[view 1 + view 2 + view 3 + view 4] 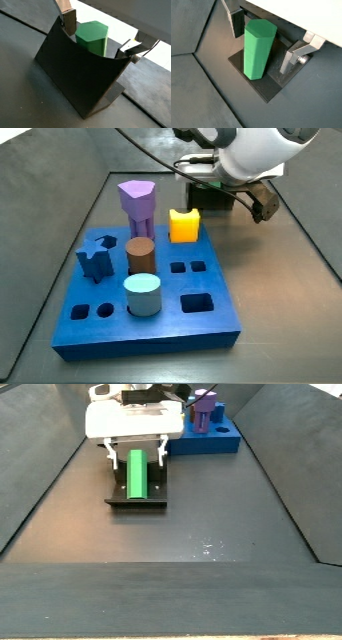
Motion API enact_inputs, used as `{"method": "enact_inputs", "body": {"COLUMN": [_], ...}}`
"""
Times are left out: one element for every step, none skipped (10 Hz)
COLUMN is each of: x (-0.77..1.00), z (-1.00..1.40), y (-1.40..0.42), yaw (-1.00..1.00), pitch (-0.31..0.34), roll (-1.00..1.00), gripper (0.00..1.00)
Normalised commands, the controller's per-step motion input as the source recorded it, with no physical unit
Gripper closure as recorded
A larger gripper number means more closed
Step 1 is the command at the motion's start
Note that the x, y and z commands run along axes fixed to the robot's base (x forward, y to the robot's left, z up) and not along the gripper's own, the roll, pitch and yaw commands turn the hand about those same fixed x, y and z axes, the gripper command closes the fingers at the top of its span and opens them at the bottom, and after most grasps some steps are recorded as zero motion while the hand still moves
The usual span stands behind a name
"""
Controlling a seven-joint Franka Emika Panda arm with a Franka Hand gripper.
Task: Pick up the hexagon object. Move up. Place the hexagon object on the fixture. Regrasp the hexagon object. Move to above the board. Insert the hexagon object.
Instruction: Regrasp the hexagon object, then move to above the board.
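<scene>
The green hexagon object (256, 50) rests in the dark fixture (258, 86), one end on the base plate and its length leaning against the upright bracket (77, 75). In a side view the hexagon object (138, 476) shows as a long green bar on the fixture (138, 502). My gripper (263, 42) is open and straddles the bar near its upper end, with a narrow gap on each side. Both wrist views show the fingers (68, 22) apart from the green faces. The blue board (201, 278) lies beside the fixture, and my gripper (238, 204) hangs beyond its far edge.
On the board stand a purple peg (138, 203), a yellow piece (183, 225), a brown cylinder (139, 256), a light blue cylinder (143, 294) and a dark blue piece (96, 260). Dark sloping walls (40, 474) enclose the floor on both sides.
</scene>
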Motion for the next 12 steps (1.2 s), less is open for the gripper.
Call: {"method": "enact_inputs", "body": {"x": [0.01,0.01,0.0,0.0,0.0,-0.01,-0.02,-0.02,-0.02,-0.02,-0.03,-0.03], "z": [-0.18,-0.18,0.0,1.0,1.0,1.0,1.0,1.0,1.0,1.0,1.0,1.0], "y": [0.0,0.0,0.0,0.4,0.4,0.38,0.36,0.35,0.33,0.32,0.3,0.28], "yaw": [-0.02,-0.01,0.0,-0.22,-0.21,-0.16,-0.11,-0.05,-0.02,0.0,0.03,0.05], "pitch": [-0.003,-0.002,0.0,0.097,0.095,0.088,0.089,0.102,0.109,0.113,0.113,0.106], "roll": [0.06,0.06,0.0,0.09,0.06,0.03,0.0,-0.02,-0.04,-0.04,-0.05,-0.05], "gripper": [0.0,0.0,1.0,1.0,1.0,1.0,1.0,1.0,1.0,1.0,1.0,1.0]}}
